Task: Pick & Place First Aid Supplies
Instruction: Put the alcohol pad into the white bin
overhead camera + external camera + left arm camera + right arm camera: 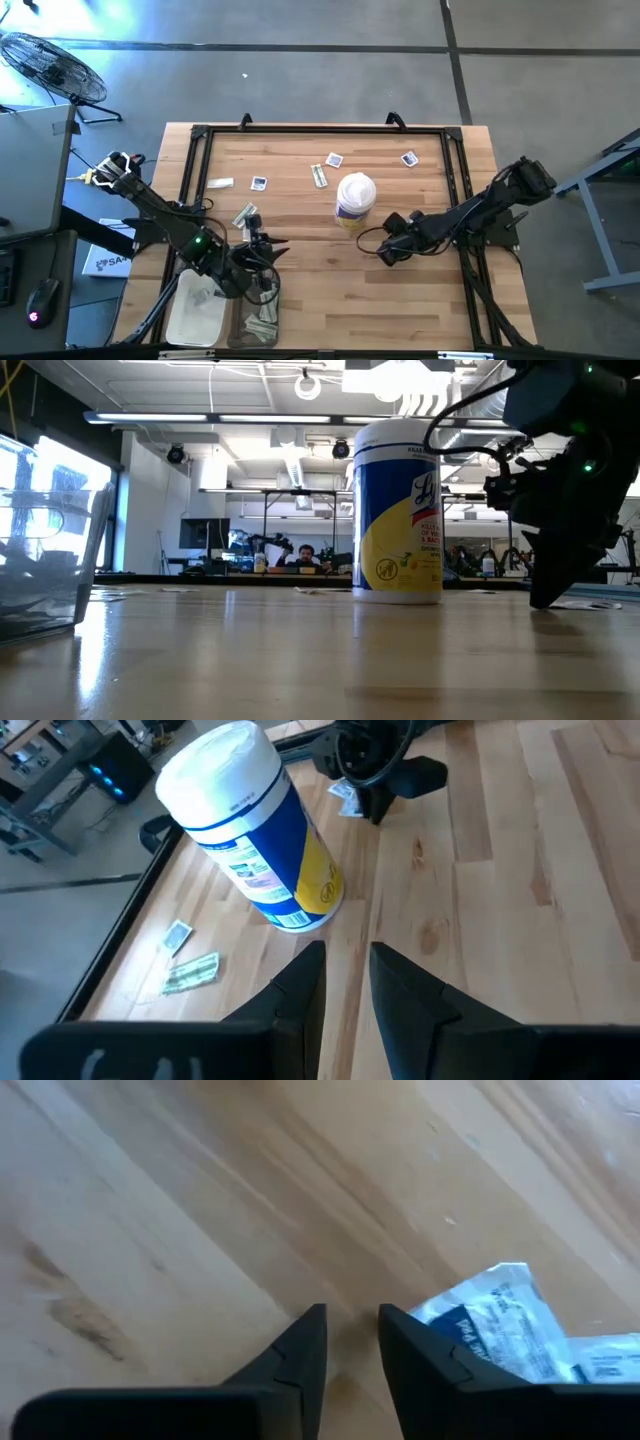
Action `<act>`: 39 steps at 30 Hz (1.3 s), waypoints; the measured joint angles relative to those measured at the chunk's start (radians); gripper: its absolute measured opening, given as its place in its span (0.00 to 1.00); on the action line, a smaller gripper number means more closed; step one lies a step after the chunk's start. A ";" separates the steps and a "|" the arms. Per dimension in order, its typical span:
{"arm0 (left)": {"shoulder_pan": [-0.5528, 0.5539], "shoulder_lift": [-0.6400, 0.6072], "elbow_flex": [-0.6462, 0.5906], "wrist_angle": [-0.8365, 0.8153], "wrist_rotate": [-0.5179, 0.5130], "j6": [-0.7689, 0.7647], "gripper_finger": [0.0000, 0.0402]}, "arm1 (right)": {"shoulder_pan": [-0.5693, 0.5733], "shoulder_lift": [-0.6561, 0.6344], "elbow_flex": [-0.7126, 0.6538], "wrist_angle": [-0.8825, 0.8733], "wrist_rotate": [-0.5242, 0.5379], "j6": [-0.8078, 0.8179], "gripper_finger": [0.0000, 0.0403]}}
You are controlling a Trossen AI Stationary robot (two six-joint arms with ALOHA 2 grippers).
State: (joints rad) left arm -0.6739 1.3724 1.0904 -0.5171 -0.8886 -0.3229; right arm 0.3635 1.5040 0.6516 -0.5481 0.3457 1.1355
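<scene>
Small first aid packets lie flat on the far half of the wooden table: square white-and-blue ones (pixel 258 183) (pixel 335 160) (pixel 408 158) and pale green strips (pixel 320 176) (pixel 245 215). My left gripper (pixel 265 250) (pixel 346 960) hovers over the near-left part of the table, its fingers a narrow gap apart and holding nothing. My right gripper (pixel 385 248) (pixel 351 1325) is low over the table's middle, also narrowly open. A square white packet with blue print (pixel 490 1325) (pixel 345 795) lies flat on the wood just beside its fingertips.
A white-lidded wipe canister (pixel 355 200) (pixel 398 510) stands upright between the two grippers. A white tray (pixel 195 312) and a clear bin holding strips (pixel 258 322) sit at the near-left corner. A black frame (pixel 320 128) runs round the table. Bare wood lies near-right.
</scene>
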 joint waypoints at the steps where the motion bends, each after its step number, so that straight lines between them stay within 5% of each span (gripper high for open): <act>1: 0.000 0.000 0.000 0.000 0.006 0.000 0.19 | 0.000 0.000 0.001 -0.001 0.000 -0.006 0.21; 11: 0.000 0.000 0.000 0.000 0.012 0.000 0.19 | 0.003 0.000 0.036 -0.102 0.023 -0.009 0.20; 27: 0.000 0.000 0.000 0.000 0.016 0.000 0.19 | -0.002 -0.004 -0.068 0.057 0.031 -0.025 0.19; 35: 0.000 0.000 0.000 0.000 0.017 0.000 0.19 | -0.002 -0.001 -0.070 0.079 0.056 -0.037 0.03; 39: 0.000 0.000 -0.004 0.006 -0.001 0.001 0.19 | -0.002 0.000 -0.068 0.090 0.068 -0.037 0.02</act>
State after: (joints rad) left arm -0.6743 1.3727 1.0861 -0.5107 -0.8893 -0.3214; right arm 0.3614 1.5036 0.5833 -0.4577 0.4133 1.0981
